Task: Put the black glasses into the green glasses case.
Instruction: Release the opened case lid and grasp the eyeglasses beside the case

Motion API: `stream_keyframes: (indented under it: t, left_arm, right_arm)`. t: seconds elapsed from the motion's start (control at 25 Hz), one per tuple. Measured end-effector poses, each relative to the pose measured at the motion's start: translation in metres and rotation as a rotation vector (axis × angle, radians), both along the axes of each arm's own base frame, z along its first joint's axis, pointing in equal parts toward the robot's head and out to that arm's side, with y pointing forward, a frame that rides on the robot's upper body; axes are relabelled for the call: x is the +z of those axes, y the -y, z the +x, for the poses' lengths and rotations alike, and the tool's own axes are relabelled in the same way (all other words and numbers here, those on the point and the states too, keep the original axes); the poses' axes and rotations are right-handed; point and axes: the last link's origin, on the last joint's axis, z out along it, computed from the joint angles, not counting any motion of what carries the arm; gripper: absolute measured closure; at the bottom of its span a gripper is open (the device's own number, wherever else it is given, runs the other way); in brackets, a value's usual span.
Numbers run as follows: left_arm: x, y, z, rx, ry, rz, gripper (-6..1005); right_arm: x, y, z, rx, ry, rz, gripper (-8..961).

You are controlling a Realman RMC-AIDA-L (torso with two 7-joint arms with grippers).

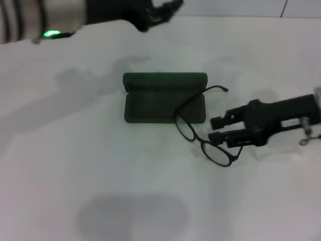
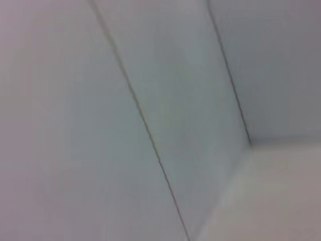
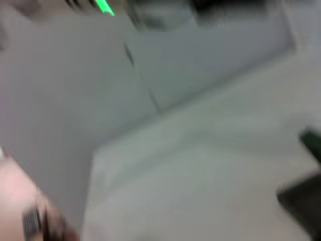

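Left tool (image 1: 168, 11) hung at the far edge of the white table (image 1: 100, 165), well apart from the work and up near the wall; whether its fingers were apart or together I cannot tell. Moving rightward, the green glasses case (image 1: 164, 98) lay open near the middle of the table, its lid standing up at the back and its tray facing up with nothing wholly inside. The black glasses (image 1: 203, 135) lay just right of it, one temple arm crossing over the case's right end while the lenses rested on the table toward the near right. Farther right, the right tool (image 1: 216, 129) lay low over the table with its two fingers apart, one above the other in the head view, their tips just beside the nearer lens; they did not look clamped on the frame, though the thin rim made contact hard to judge.

By my reading the task was barely begun: the case was open and ready, but the glasses had yet to be gripped, lifted and set in the tray.

Only the head view showed both the case and the glasses together. Left wrist view showed just wall panels, seams and a corner of the table. Right wrist view gave a smeared stretch of table and wall, with a dark shape at one edge that may have been the case.
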Motion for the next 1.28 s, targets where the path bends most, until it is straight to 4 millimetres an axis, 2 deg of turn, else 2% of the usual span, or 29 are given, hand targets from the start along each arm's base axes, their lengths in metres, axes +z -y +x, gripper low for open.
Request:
stream_keyframes:
  t: [0.08,0.2,0.36,0.52,0.76,1.0,1.28]
  left_arm:
    - [0.008,0.008,-0.009,0.023,0.070,-0.005,495]
    - [0.010,0.019,-0.022,0.045,0.109,-0.022,495]
    - [0.011,0.031,-0.039,0.073,0.158,-0.019,495]
    - [0.011,0.036,-0.051,0.097,0.223,-0.018,495]
    - [0.009,0.046,-0.069,0.123,0.277,-0.045,496]
    - [0.008,0.058,-0.092,0.146,0.326,-0.133,496]
    - [0.017,0.072,-0.123,0.162,0.415,-0.131,498]
  right_arm:
    - [-0.005,-0.007,-0.012,-0.012,0.122,-0.029,334]
    - [0.000,-0.017,-0.031,-0.041,0.293,-0.040,474]
    - [0.004,-0.018,-0.040,-0.049,0.425,-0.041,483]
    - [0.005,-0.018,-0.060,-0.042,0.589,-0.030,491]
    - [-0.013,-0.025,-0.090,-0.029,0.741,-0.025,504]
    - [-0.026,-0.035,-0.108,-0.025,0.777,-0.022,517]
    - [-0.038,-0.036,-0.121,-0.014,0.766,-0.034,532]
